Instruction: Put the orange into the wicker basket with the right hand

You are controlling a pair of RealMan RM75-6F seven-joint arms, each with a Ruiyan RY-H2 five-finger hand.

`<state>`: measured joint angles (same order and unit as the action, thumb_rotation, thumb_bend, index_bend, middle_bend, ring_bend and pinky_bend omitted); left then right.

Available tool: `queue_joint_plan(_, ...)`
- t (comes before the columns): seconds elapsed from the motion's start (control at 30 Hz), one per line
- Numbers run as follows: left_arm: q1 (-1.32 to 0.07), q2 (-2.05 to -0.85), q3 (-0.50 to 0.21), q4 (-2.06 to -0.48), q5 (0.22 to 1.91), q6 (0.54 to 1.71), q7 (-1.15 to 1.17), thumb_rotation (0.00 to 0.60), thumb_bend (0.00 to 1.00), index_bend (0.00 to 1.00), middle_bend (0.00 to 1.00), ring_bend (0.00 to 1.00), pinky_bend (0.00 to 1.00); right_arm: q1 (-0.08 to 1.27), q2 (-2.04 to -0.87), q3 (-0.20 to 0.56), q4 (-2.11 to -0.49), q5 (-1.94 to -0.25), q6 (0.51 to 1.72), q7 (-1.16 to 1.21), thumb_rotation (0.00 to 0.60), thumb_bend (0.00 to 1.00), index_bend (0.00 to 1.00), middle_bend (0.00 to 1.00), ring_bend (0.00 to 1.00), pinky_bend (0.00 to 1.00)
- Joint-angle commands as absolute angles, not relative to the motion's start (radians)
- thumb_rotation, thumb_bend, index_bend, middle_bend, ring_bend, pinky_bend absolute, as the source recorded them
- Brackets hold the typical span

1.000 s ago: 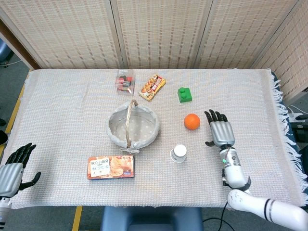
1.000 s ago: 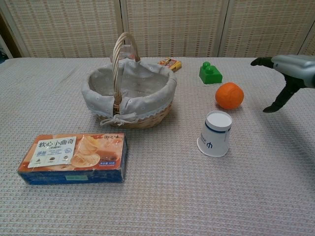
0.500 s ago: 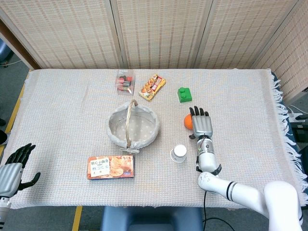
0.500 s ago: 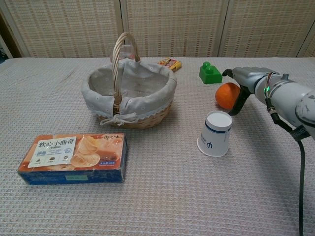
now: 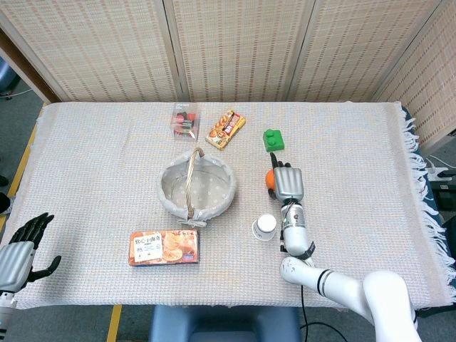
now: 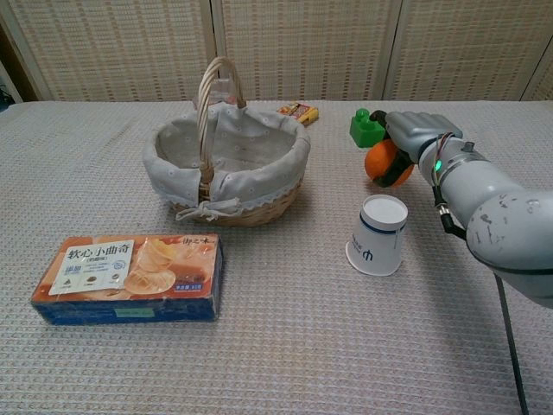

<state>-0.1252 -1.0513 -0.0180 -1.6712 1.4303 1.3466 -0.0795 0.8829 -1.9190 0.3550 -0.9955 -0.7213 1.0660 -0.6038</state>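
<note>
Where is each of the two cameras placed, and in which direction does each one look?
Head view: sits high above the near edge and looks steeply down on the whole table; it shows the right hand over the orange, its arm, and the left hand at the lower left corner.
Chest view: sits low at the near edge and looks slanting down across the table toward the screen; only the right hand and forearm show.
Both share the wicker basket, orange, paper cup and right hand.

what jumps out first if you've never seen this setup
The right hand wrapped over the orange, just right of table centre beside the green block. Next, the cloth-lined wicker basket in the middle, with a paper cup and a snack box nearer the front edge.
</note>
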Motion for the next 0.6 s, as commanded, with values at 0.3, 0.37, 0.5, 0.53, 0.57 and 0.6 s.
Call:
queue_joint_plan(0.3, -0.127, -1.057, -0.017, -1.676, 1.437, 1.348, -0.072, 0.600, 0.34, 0.00, 0.00, 0.00, 0.11, 0.856, -1.789, 0.423, -1.335, -0.888, 1.193, -0.498, 0.600, 0.33, 0.14, 0.71, 0.70, 0.83)
queue_joint_plan(0.37, -0.129, -1.058, -0.017, -1.679, 1.437, 1.347, -0.068, 0.600, 0.34, 0.00, 0.00, 0.00, 0.11, 0.869, -1.790, 0.435, -1.390, -0.900, 1.207, -0.511, 0.600, 0.33, 0.15, 0.71, 0.70, 0.83)
queue_joint_plan(0.5, -0.131, -1.061, -0.018, -1.681, 1.435, 1.346, -0.064, 0.600, 0.34, 0.00, 0.00, 0.00, 0.11, 0.904, -1.821, 0.446, -1.449, -0.905, 1.224, -0.551, 0.600, 0.33, 0.18, 0.71, 0.70, 0.83)
queue_joint_plan(0.53, -0.131, -1.062, -0.018, -1.681, 1.435, 1.345, -0.063, 0.600, 0.34, 0.00, 0.00, 0.00, 0.11, 0.917, -1.837, 0.449, -1.454, -0.904, 1.227, -0.562, 0.600, 0.33, 0.18, 0.71, 0.70, 0.83)
queue_joint_plan(0.57, -0.131, -1.062, -0.018, -1.681, 1.434, 1.345, -0.063, 0.600, 0.34, 0.00, 0.00, 0.00, 0.11, 0.926, -1.850, 0.453, -1.456, -0.900, 1.229, -0.569, 0.600, 0.33, 0.19, 0.71, 0.70, 0.83)
queue_joint_plan(0.6, -0.131, -1.061, -0.018, -1.681, 1.433, 1.345, -0.064, 0.600, 0.34, 0.00, 0.00, 0.00, 0.11, 0.935, -1.864, 0.457, -1.455, -0.896, 1.231, -0.575, 0.600, 0.33, 0.19, 0.71, 0.70, 0.83)
